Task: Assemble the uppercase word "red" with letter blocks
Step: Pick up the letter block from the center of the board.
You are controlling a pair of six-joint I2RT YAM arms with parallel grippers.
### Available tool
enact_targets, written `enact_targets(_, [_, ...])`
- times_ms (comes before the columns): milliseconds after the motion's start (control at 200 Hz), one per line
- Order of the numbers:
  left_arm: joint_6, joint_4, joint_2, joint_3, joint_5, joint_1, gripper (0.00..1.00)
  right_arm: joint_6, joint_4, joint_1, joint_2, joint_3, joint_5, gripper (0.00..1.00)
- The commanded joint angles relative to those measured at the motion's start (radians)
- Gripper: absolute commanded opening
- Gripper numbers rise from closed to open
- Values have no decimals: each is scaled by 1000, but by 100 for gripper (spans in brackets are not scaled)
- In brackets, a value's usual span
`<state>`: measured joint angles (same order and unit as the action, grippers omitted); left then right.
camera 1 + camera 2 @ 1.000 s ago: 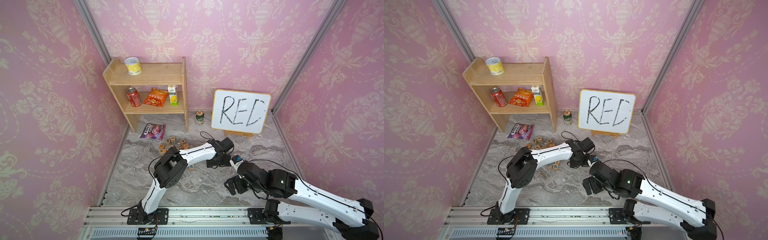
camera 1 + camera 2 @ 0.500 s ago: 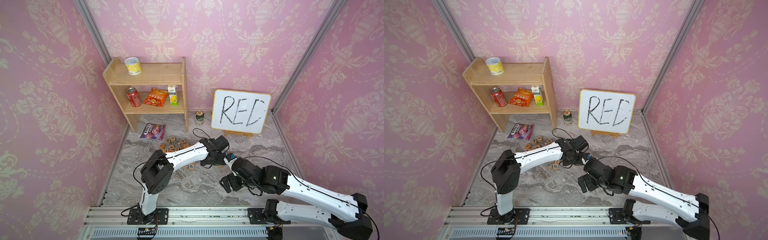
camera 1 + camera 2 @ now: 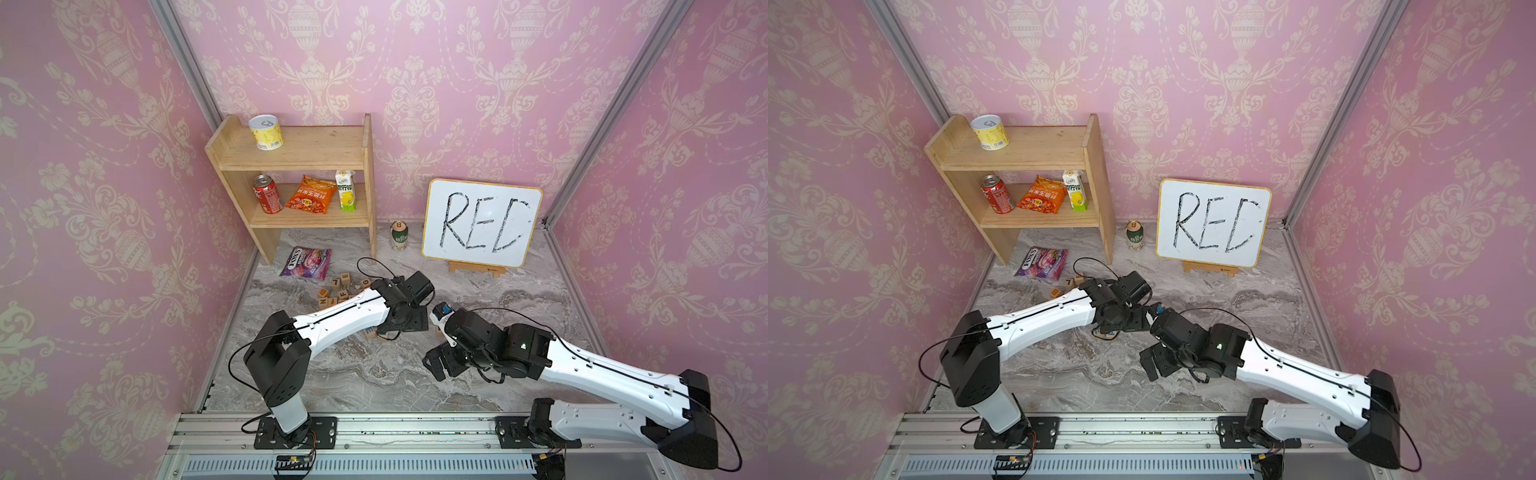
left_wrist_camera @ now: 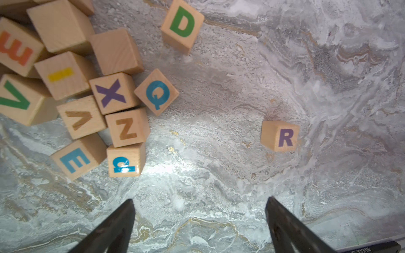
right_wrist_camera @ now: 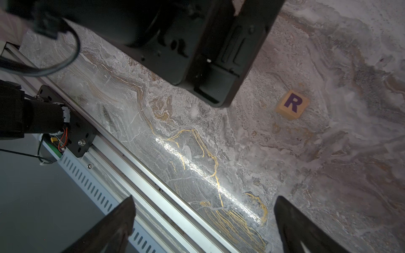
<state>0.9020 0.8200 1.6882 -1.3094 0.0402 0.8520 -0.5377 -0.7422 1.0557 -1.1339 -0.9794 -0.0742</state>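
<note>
Gathering letters for RED: R block (image 4: 281, 137) sitting alone, E and D not yet joining it.
In both top views: hovering left gripper (image 3: 409, 322) low beside the letter blocks (image 3: 340, 289), parking right gripper (image 3: 440, 365) nearer the rail (image 3: 395, 432). Left wrist: showing green D block (image 4: 182, 24) just off the heap, blue E block (image 4: 75, 163) touching neighbours at its edge, fingers (image 4: 114, 225) spread wide, gripping nothing. Right wrist: showing R block (image 5: 292, 105) on marble top (image 5: 328, 175), jaws likewise gaping, empty. Next, likely: reaching for E, straddling it without nudging neighbours, setting it just beside R.
</note>
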Motion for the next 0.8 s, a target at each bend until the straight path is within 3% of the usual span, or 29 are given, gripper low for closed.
enact_targets(0, [-6, 45, -67, 51, 45, -26, 93, 34, 46, -5, -30, -38, 23, 100])
enact_targets(410, [4, 75, -241, 210, 70, -118, 80, 53, 128, -4, -116, -86, 38, 100])
enact_targets(796, [-6, 24, -290, 319, 37, -201, 65, 81, 137, -2, -208, -156, 69, 100])
